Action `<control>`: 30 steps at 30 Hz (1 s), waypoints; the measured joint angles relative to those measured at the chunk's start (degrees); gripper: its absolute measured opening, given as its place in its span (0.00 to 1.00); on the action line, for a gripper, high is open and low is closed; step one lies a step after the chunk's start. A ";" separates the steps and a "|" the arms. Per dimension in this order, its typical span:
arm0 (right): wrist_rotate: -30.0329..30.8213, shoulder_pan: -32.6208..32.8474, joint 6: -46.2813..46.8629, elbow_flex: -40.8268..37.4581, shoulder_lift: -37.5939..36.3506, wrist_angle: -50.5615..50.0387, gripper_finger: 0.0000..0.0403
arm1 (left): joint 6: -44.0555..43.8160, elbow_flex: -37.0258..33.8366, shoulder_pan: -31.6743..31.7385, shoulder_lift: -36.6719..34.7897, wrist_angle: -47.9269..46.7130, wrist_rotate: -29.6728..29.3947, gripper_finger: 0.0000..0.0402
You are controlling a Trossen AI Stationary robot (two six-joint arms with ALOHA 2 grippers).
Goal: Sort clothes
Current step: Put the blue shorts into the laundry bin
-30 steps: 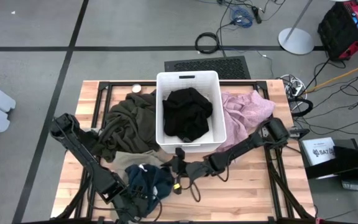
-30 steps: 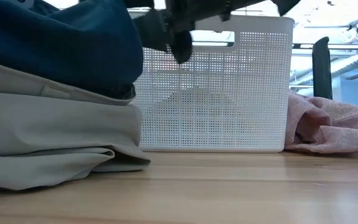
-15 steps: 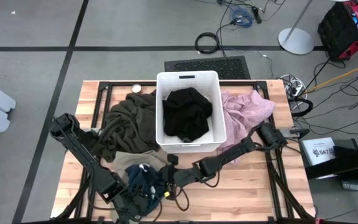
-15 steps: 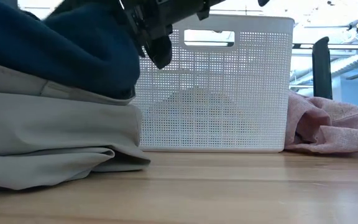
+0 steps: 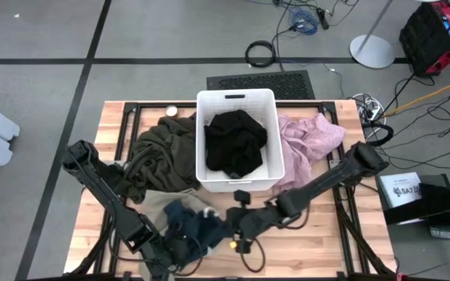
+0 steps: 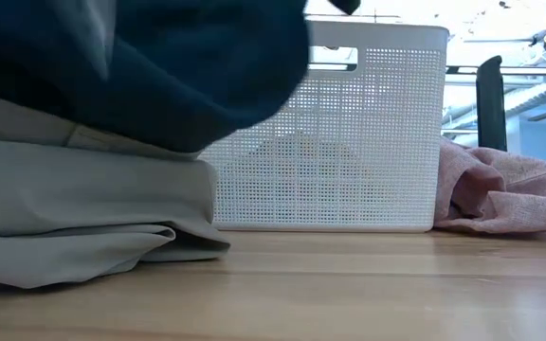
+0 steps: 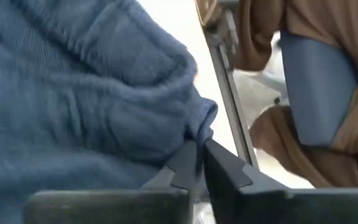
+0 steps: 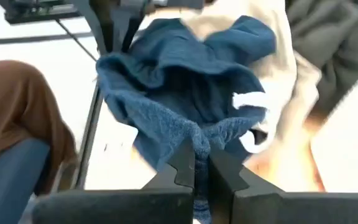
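Grippers meet at the navy-teal garment (image 5: 196, 227) in front of the white bin (image 5: 266, 102): right gripper (image 8: 201, 167) pinches its edge closed, left gripper (image 7: 199, 163) seems nearly closed on another fold.

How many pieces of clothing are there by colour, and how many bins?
Dark olive garment: 1
Black garment, in the bin: 1
Navy-teal garment, held between both grippers: 1
Pale pink garment: 1
Beige garment: 1
White bin: 1
Total: 5 garments and 1 bin, 6 things.
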 joint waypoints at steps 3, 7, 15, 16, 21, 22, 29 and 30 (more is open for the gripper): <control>0.14 1.58 2.23 0.00 -1.18 -3.35 0.01 | 2.82 0.02 0.18 0.02 1.02 -0.20 0.20; -2.28 3.97 3.74 0.00 -1.27 -5.03 0.01 | 2.86 0.94 1.25 0.02 1.16 -1.19 0.35; -2.68 6.57 8.11 -0.04 0.96 -8.31 0.01 | 14.31 9.60 4.27 -0.13 0.05 -2.96 0.50; -2.71 6.53 8.18 -0.04 0.97 -8.69 0.01 | 16.36 10.50 4.54 -0.16 0.15 -4.41 0.50; -2.75 6.41 8.60 -0.04 0.91 -9.13 0.01 | 23.81 11.32 4.58 -0.18 -0.32 -11.93 0.50; -2.79 6.40 8.37 -0.04 0.87 -9.15 0.01 | 23.78 11.32 4.59 -0.01 -0.28 -12.14 0.50; -2.93 6.21 8.63 -0.04 0.80 -9.51 0.01 | 15.21 11.32 6.30 2.65 -0.28 -12.15 0.50; -2.99 6.09 8.93 -0.04 0.80 -9.51 0.01 | 14.92 11.32 6.68 3.19 -0.56 -11.91 0.50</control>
